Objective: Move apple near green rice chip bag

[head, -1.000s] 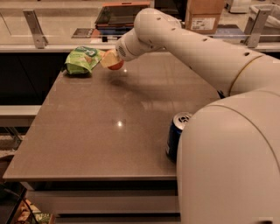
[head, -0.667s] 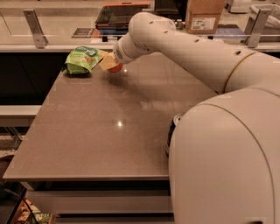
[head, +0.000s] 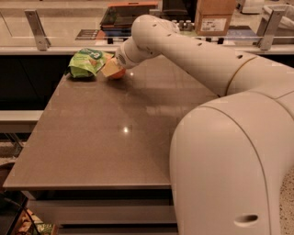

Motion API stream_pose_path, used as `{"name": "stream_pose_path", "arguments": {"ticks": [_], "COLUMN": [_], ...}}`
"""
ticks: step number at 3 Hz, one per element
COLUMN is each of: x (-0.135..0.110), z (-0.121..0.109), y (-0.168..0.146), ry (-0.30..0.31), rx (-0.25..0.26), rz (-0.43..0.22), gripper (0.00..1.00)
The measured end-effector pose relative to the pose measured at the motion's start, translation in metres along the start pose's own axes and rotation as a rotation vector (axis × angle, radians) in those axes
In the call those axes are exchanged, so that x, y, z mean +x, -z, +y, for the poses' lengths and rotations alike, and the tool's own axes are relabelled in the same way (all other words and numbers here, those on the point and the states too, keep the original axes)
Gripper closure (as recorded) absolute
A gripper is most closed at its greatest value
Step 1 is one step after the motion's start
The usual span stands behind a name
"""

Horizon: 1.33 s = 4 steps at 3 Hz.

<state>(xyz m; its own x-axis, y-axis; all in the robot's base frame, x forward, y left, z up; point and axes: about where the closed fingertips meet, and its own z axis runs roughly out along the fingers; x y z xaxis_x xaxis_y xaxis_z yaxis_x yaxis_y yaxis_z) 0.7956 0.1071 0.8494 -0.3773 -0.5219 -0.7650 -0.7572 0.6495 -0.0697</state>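
Note:
The green rice chip bag (head: 86, 63) lies wrinkled at the far left corner of the brown table (head: 101, 133). The apple (head: 119, 74) shows as a small orange-red patch just right of the bag, low over the table top. My gripper (head: 112, 69) is at the end of the white arm, shut on the apple, and its tan fingers (head: 109, 68) cover most of the fruit. The gripper's left side almost touches the bag's right edge. I cannot tell whether the apple rests on the table.
My white arm and body fill the right half of the view and hide the table's right side. Behind the table runs a counter with a cardboard box (head: 215, 17), dark trays (head: 123, 13) and metal rail posts (head: 36, 30). The table's front edge is near the bottom.
The gripper with the apple has moved a little left and down, closer to the bag. The arm's body has swung across and now hides the blue can seen earlier.

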Motion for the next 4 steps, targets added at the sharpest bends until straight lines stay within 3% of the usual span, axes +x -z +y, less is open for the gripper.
{"name": "stream_pose_path", "arguments": {"ticks": [2, 4], "x": [0.0015, 0.0000], "z": [0.0038, 0.0050], "y": [-0.0154, -0.0158], "ry": [0.011, 0.013], "rx": [-0.084, -0.088], "rz": [-0.049, -0.049], "gripper": [1.00, 0.57]}}
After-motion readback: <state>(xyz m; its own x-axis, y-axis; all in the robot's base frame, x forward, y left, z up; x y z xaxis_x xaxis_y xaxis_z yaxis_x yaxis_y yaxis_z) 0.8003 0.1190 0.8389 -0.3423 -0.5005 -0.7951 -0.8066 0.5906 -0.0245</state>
